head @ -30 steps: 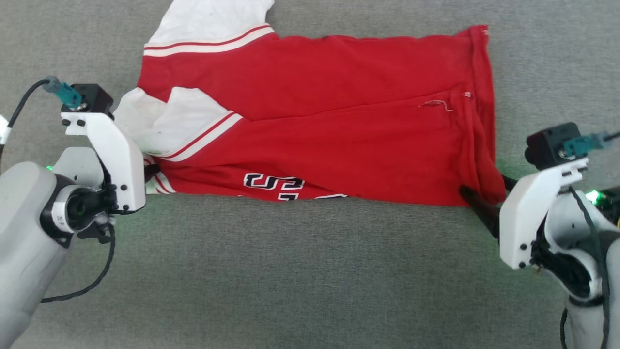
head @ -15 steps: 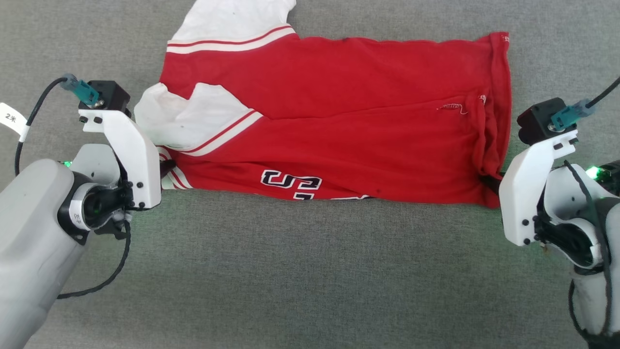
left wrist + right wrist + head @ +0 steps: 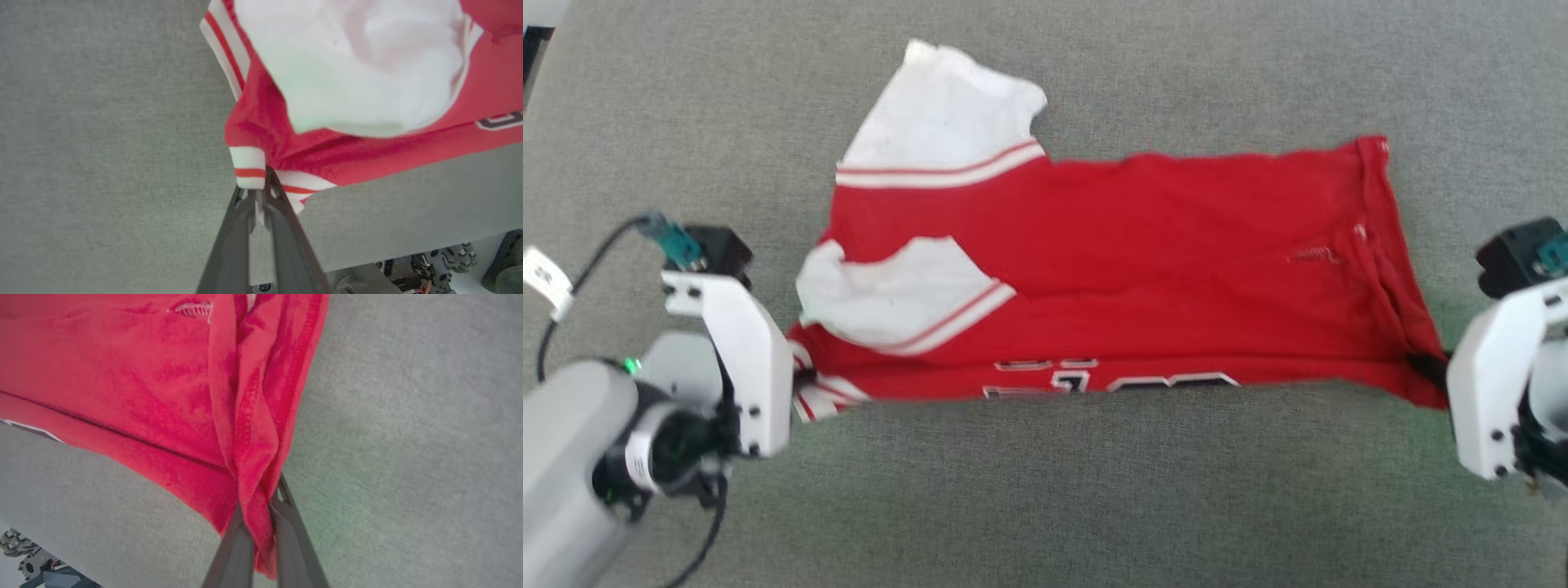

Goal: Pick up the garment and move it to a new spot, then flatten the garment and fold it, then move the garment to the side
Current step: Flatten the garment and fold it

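In the head view we see the garment [image 3: 1143, 269] stretched between our two grippers, its long axis running from one to the other, on a grey surface [image 3: 1045, 498] with room all around. In the left wrist view the left gripper [image 3: 263, 185] is closed on the striped trim, and the cloth lies ahead and to the right of the jaws. In the right wrist view the right gripper [image 3: 261, 508] clamps the red hem, and the cloth lies ahead and to the left.

Grey surface [image 3: 1045, 506] free near, far, both sides of garment [image 3: 1160, 269].

Cannot read the lettering [image 3: 1111, 382] on the garment [image 3: 1176, 245], half tucked under its near fold. Cannot see fingertips of the right gripper [image 3: 261, 506], buried in hem.
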Controlling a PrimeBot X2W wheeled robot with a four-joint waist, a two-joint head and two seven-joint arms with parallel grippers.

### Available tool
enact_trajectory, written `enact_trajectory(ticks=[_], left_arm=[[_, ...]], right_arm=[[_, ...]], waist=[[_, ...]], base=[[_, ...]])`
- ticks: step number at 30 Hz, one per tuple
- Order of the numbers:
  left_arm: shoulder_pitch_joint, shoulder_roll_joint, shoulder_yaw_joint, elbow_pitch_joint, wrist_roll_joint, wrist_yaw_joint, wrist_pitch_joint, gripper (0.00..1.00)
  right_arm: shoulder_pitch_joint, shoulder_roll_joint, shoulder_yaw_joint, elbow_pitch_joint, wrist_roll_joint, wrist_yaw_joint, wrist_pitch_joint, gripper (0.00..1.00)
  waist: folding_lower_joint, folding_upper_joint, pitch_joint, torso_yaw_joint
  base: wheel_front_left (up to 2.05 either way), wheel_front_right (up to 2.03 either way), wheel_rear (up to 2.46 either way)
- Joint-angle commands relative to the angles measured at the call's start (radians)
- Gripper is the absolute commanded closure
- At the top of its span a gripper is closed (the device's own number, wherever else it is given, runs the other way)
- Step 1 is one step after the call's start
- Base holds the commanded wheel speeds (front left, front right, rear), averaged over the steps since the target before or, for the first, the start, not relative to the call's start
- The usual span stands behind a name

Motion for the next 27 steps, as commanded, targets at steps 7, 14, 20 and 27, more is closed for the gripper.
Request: enact_trajectory(ticks=[7,14,20,27], left_arm=[[0.105,0.029,-0.028,-0.112,0.008,0.06,-0.006,1.0],[0.089,-0.009,-0.041,-0.039,0.009,0.044,-0.02,0.0],[0.054,0.02,-0.019,-0.039,0.014,0.05,-0.005,0.0],[-0.011,0.15,0.028,-0.158,0.043,0.098,0.055,0.0]], right_arm=[[0.145,0.02,-0.065,-0.088,0.008,-0.001,0.043,1.0],[0.188,0.085,-0.047,-0.042,-0.021,-0.001,-0.012,0.09],[0.168,0.1,-0.04,-0.025,-0.036,-0.001,-0.069,0.0],[0.136,0.136,-0.069,-0.116,-0.047,-0.001,-0.19,0.0]], waist=[[0.0,0.0,0.008,0.01],[0.0,0.0,0.024,-0.002],[0.0,0.0,0.025,-0.014],[0.0,0.0,0.025,-0.05]], base=[[0.0,0.0,0.0],[0.0,0.0,0.0],[0.0,0.0,0.0],[0.0,0.0,0.0]])
